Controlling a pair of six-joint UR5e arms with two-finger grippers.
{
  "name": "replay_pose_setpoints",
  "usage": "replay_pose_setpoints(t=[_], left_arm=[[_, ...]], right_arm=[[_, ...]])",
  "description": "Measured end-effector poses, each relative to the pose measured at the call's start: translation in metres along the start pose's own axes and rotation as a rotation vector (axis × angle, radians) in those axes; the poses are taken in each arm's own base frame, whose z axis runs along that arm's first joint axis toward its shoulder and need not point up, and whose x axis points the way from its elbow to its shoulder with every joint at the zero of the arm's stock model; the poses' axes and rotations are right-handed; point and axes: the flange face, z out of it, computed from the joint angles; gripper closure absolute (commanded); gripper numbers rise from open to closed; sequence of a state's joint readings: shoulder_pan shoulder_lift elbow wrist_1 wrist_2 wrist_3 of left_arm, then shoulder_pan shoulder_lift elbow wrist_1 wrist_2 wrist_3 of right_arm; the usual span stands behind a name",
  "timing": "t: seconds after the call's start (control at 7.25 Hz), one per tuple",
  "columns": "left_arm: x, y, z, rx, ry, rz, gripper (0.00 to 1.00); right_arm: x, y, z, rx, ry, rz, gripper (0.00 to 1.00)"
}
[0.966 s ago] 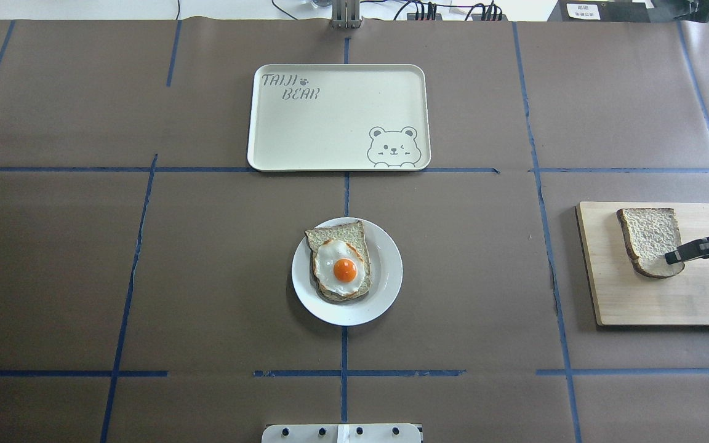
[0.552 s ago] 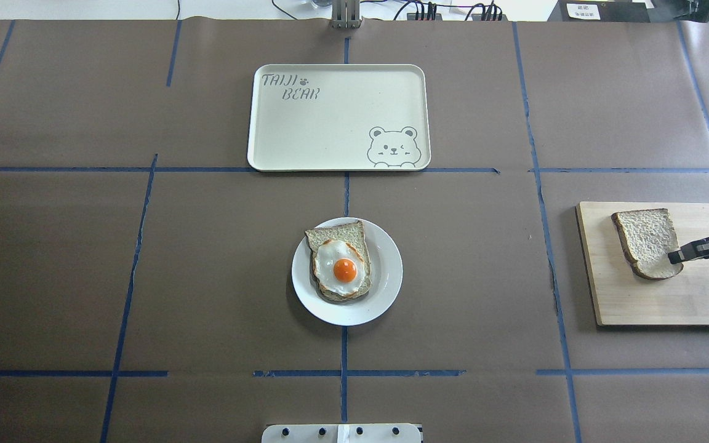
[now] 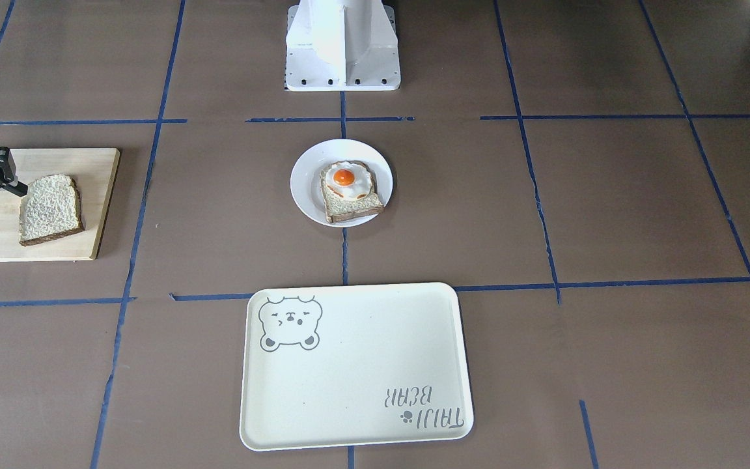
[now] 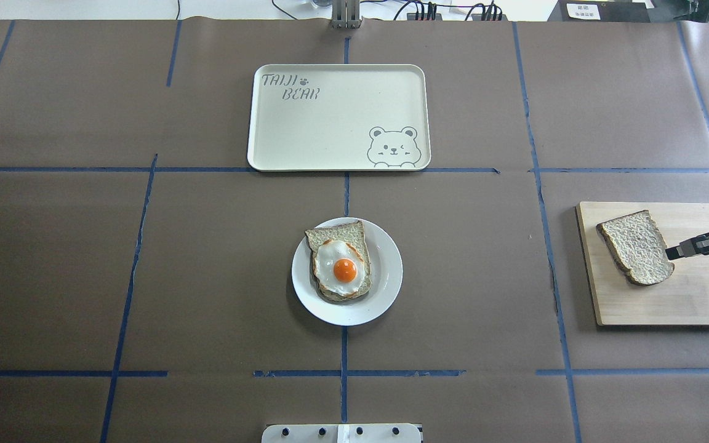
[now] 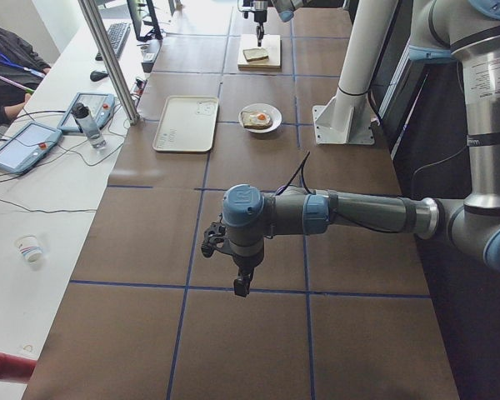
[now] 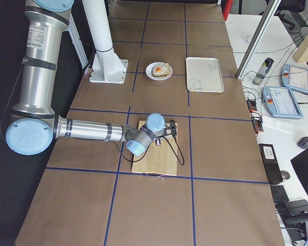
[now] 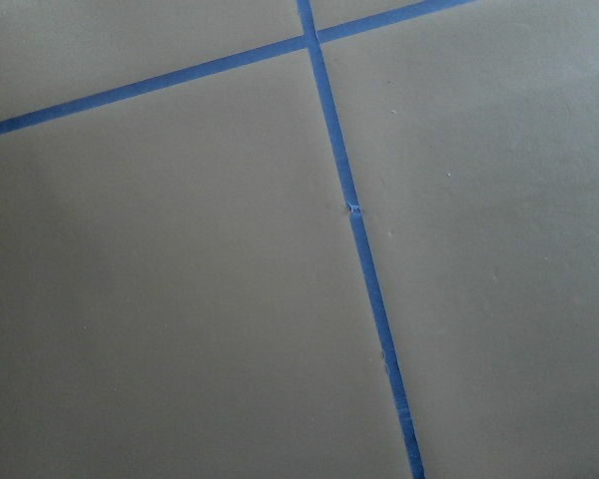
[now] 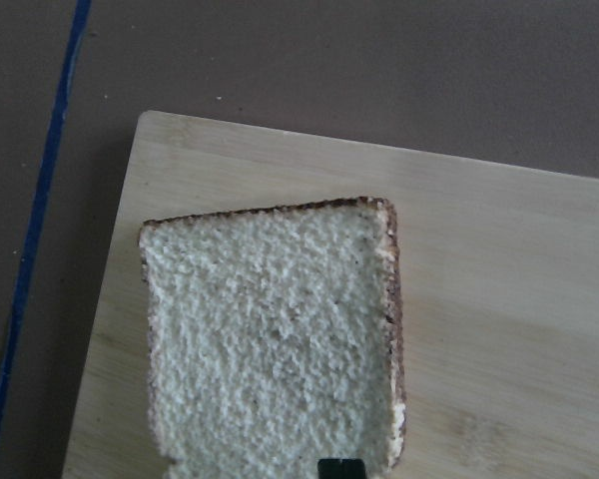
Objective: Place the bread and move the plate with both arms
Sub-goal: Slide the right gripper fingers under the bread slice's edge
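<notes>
At the wooden board (image 4: 668,301), the right gripper (image 4: 674,251) was shut at one edge of the bread (image 4: 636,247). The bread was on the board, near one end. It lay flat on the wood.

Well away from the board sat one white plate (image 4: 388,271). A second slice (image 4: 337,235) lay on it, with a fried egg (image 4: 343,269) on top. One cream tray (image 4: 330,123) with a bear drawing also lay well away from the board. That made two slices, one plate, one tray and one board.

Only the right wrist view showed a black fingertip (image 8: 339,467) close up, on top of the bread. Only the left side view showed the left gripper (image 5: 242,286), hanging over the table far from the board. Whether it was open or closed could not be told. The left wrist view showed just brown table and blue tape (image 7: 359,249).
</notes>
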State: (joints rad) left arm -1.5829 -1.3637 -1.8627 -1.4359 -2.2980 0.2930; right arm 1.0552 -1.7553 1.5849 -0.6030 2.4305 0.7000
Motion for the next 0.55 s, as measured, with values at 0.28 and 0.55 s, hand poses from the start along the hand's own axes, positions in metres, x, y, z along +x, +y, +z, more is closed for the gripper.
replay_pose_setpoints(t=[0.28, 0.55], left_arm=[[0.001, 0.000, -0.001, 0.001, -0.001, 0.001, 0.00], [0.001, 0.000, -0.001, 0.002, 0.000, 0.002, 0.00]], right_arm=[[-0.004, 0.001, -0.004, 0.003, -0.007, -0.001, 0.97], [0.013, 0.014, -0.003, 0.000, 0.031, 0.038, 0.61]])
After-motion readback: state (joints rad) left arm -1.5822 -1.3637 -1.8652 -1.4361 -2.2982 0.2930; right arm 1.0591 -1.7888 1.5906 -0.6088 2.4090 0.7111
